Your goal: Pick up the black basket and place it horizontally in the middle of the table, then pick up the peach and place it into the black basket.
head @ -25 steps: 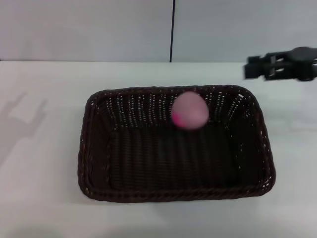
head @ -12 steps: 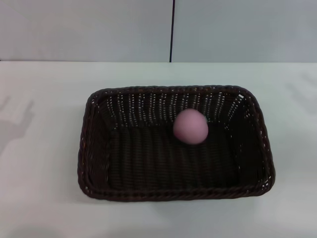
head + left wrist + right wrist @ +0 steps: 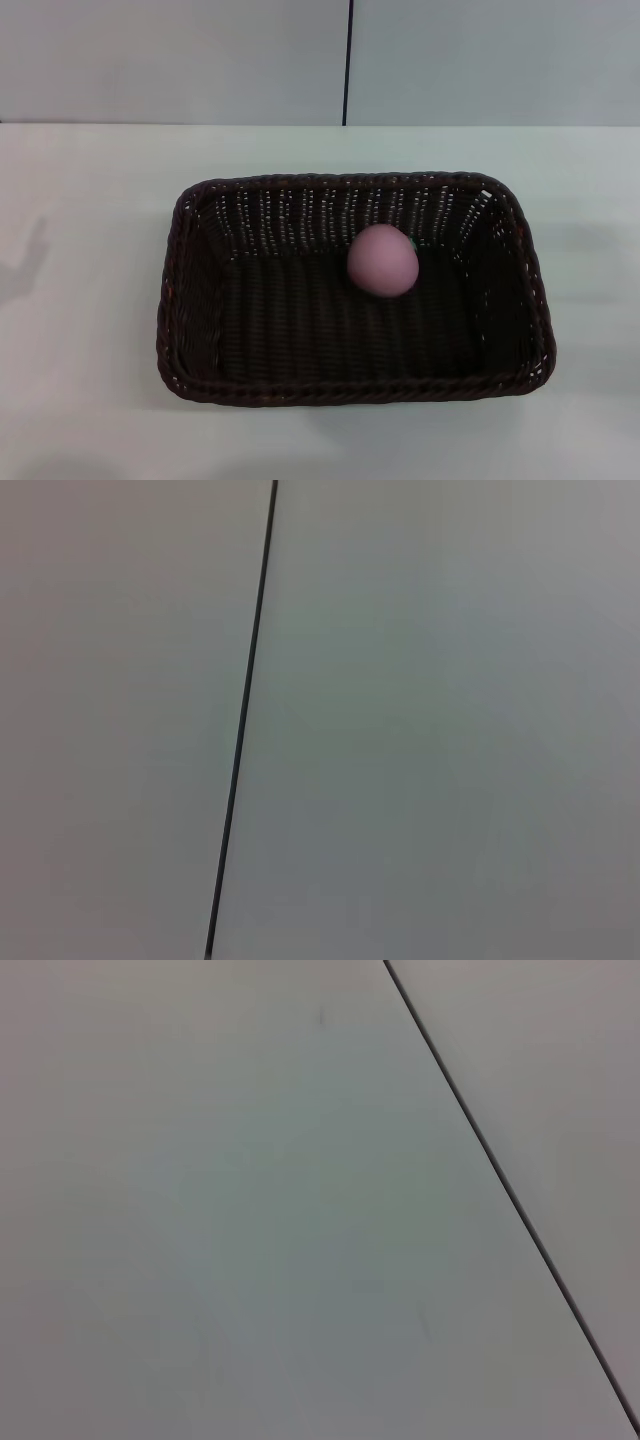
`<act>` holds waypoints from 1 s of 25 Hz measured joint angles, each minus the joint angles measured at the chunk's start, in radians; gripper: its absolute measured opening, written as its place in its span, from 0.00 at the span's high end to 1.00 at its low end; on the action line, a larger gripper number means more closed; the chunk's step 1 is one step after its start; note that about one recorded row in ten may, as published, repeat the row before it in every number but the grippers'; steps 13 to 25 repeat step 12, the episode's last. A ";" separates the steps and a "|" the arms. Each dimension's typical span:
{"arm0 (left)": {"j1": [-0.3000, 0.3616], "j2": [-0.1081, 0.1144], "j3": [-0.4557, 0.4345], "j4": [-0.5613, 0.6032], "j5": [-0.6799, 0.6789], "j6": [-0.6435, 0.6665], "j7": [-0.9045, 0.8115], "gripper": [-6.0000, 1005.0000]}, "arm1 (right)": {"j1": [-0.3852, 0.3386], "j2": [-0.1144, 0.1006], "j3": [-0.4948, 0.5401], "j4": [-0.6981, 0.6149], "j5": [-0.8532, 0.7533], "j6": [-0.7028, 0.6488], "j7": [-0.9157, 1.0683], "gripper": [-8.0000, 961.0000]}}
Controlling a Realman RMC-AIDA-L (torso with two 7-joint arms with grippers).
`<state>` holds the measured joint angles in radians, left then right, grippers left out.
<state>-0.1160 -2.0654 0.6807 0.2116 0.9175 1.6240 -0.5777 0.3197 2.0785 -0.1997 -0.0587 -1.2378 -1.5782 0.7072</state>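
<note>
The black basket point(image 3: 200, 300) lies lengthwise across the middle of the white table point(image 3: 90, 180) in the head view. The dusty-pink peach point(image 3: 383, 260) rests inside it, on the floor near the far wall, right of centre. Neither gripper shows in any view. Both wrist views show only a plain grey wall with a dark seam.
A grey wall with a vertical dark seam point(image 3: 349, 60) stands behind the table. A faint shadow point(image 3: 25, 265) lies on the table at the left edge. Bare tabletop surrounds the basket on all sides.
The right gripper has left the head view at the upper right. The peach has dropped and settled on the basket floor. The shadow on the left has shrunk toward the edge.
</note>
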 joint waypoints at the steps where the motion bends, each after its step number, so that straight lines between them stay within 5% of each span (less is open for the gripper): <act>1: 0.000 0.000 0.000 0.000 0.000 0.000 0.000 0.36 | 0.004 0.001 0.001 0.007 0.001 0.013 -0.010 0.29; 8: 0.002 -0.001 -0.001 -0.022 0.000 0.007 0.005 0.36 | 0.015 -0.004 0.027 -0.008 0.026 0.063 -0.018 0.29; 12: -0.027 -0.005 -0.027 -0.162 0.000 0.057 0.155 0.36 | 0.020 -0.003 0.023 -0.035 0.024 0.070 -0.024 0.29; 25: -0.027 -0.005 -0.027 -0.162 0.000 0.057 0.155 0.36 | 0.020 -0.003 0.023 -0.035 0.024 0.070 -0.024 0.29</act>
